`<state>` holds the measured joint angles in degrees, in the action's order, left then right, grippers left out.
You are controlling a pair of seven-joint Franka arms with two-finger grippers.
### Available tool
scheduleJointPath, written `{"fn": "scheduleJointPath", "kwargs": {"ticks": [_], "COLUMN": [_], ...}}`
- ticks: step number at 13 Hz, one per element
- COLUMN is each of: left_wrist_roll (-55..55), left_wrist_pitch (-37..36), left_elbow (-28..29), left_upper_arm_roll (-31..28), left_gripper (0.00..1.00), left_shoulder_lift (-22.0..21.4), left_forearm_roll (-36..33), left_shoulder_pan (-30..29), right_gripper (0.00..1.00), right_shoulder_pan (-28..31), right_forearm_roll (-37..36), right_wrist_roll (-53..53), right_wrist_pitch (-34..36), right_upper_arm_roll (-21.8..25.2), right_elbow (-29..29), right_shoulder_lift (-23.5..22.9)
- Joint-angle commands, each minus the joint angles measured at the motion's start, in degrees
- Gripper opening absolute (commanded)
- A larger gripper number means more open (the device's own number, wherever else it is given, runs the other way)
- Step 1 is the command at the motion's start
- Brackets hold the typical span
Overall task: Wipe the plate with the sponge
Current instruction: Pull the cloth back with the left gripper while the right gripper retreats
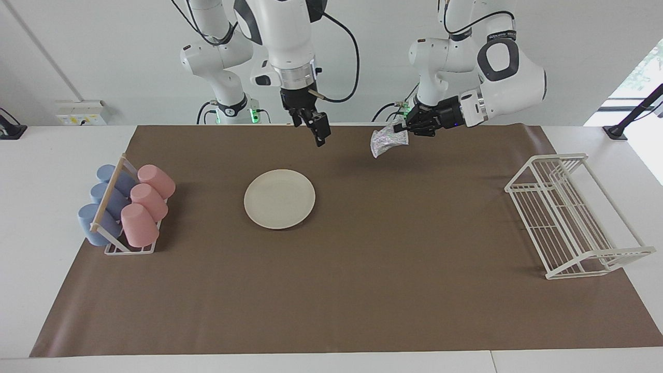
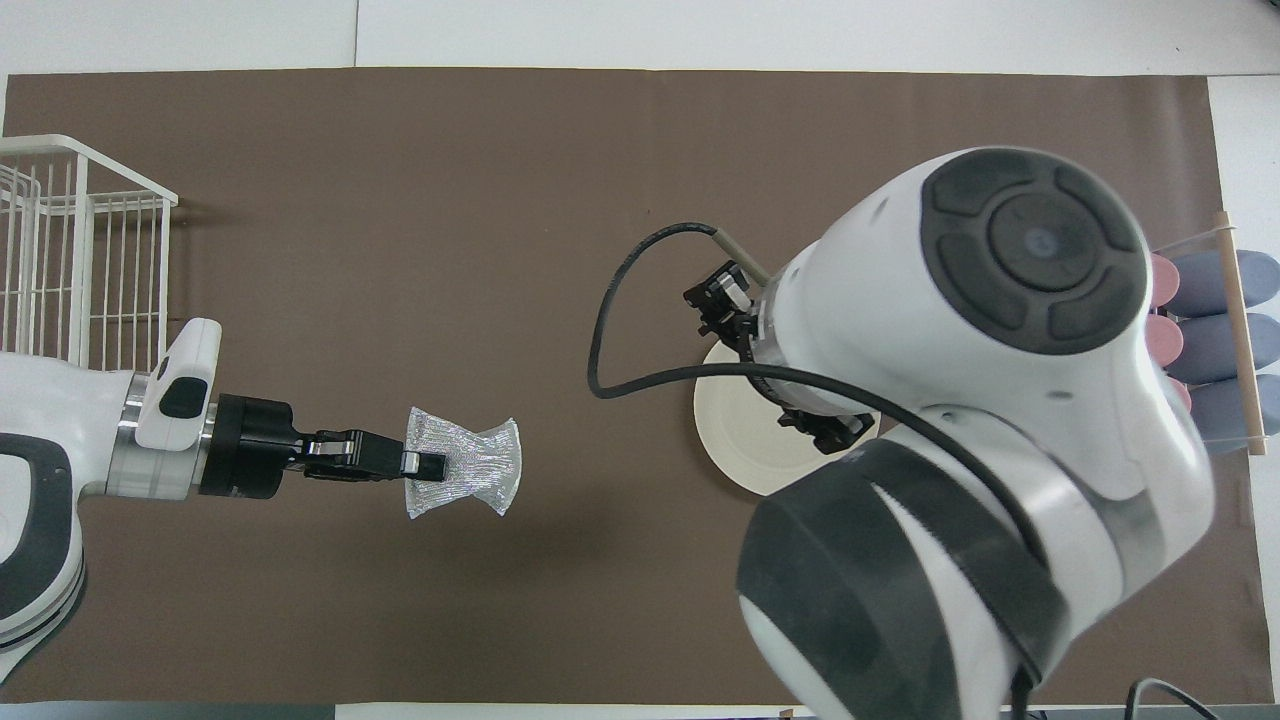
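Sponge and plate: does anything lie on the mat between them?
Nothing. The sponge hangs from the left gripper, shut on it, above bare mat; the facing view shows only brown mat up to the plate.

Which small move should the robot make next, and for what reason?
Probably the left gripper should carry the sponge sideways until it is over the plate, then lower it. It is shut on the sponge up in the air, over bare mat toward the left arm's end, and the plate lies untouched. The right gripper hangs open above the mat, holding nothing.
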<state>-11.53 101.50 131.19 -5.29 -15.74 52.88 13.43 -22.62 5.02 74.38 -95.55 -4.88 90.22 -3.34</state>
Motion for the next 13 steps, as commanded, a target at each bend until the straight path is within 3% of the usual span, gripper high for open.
{"fn": "scheduleJointPath", "kwargs": {"ticks": [1, 6, 13], "left_wrist_roll": [6.77, 18.9, 26.55], "left_wrist_pitch": [-0.69, -4.55, -12.37], "left_elbow": [-4.08, -14.54, -18.77], "left_upper_arm_roll": [0.36, 0.8, 1.85], "left_gripper": [0.0, 0.0, 0.0], "left_shoulder_lift": [0.71, 5.89, 6.95], "left_forearm_roll": [-10.13, -34.29, -58.12], "left_shoulder_pan": [-0.42, 4.14, 8.89], "right_gripper": [1.0, 1.0, 1.0], "right_shoulder_pan": [7.38, 18.74, 23.94], "right_forearm_roll": [-0.98, -0.98, -3.35], "right_wrist_roll": [-17.45, -44.02, -59.7], "right_wrist_pitch": [1.77, 6.41, 6.78], "right_upper_arm_roll": [-0.57, -0.57, -0.57], "right_elbow": [2.16, 2.16, 1.98], "right_shoulder_lift": [2.46, 4.48, 4.48]}}
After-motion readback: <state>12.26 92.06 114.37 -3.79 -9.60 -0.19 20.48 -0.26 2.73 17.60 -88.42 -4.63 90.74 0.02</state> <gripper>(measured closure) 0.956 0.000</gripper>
